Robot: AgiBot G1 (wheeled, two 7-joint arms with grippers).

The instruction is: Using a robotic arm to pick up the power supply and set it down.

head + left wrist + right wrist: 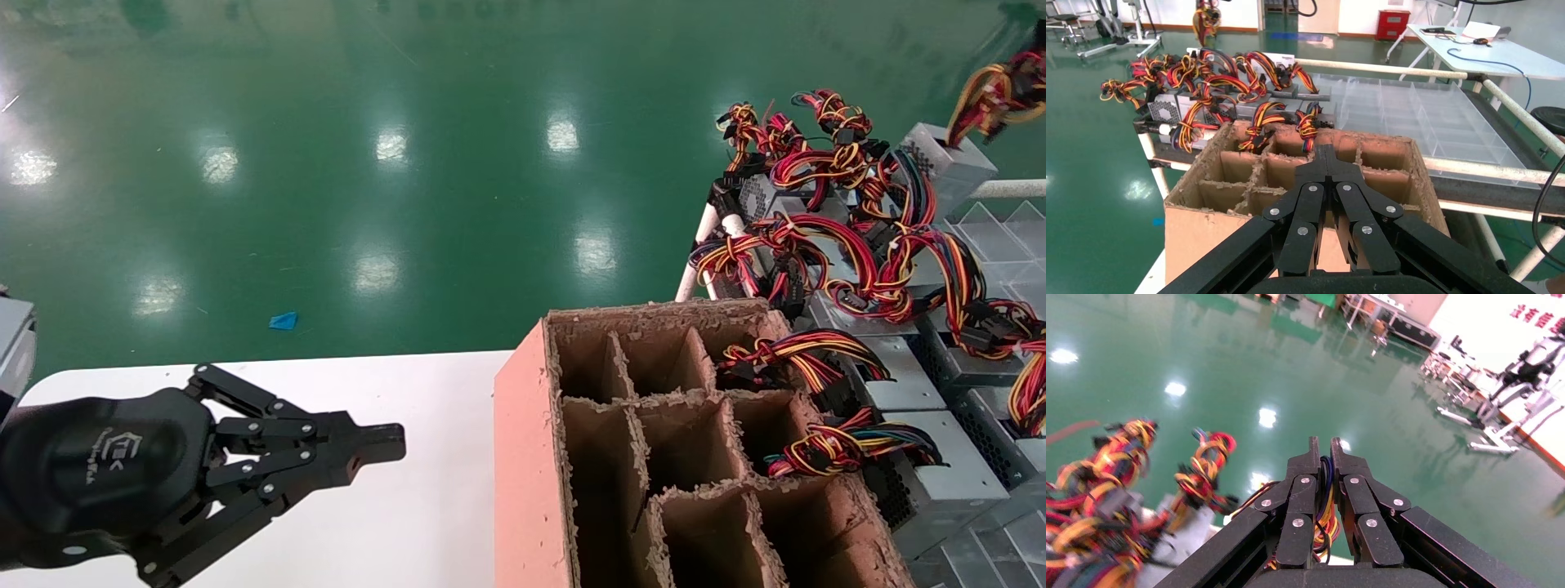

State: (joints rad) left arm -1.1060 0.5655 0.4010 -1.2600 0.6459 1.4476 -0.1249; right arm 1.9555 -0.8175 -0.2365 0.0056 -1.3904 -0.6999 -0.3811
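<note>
Roughly midway: at upper right, right gripper (1322,447) clamped on wire bundle (1326,514) of lifted power supply (948,167), not yet set down; left gripper (384,445) closed, empty, lower left.

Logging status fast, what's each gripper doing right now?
Left gripper: shut, empty, over the white table.
Right gripper: shut on the red, yellow and black wire bundle of a silver-grey power supply.

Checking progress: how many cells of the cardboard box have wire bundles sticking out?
2, both along the cardboard box side nearest the rack: one wire bundle in the far corner cell, another in the next cell. Cell bottoms are hidden.
</note>
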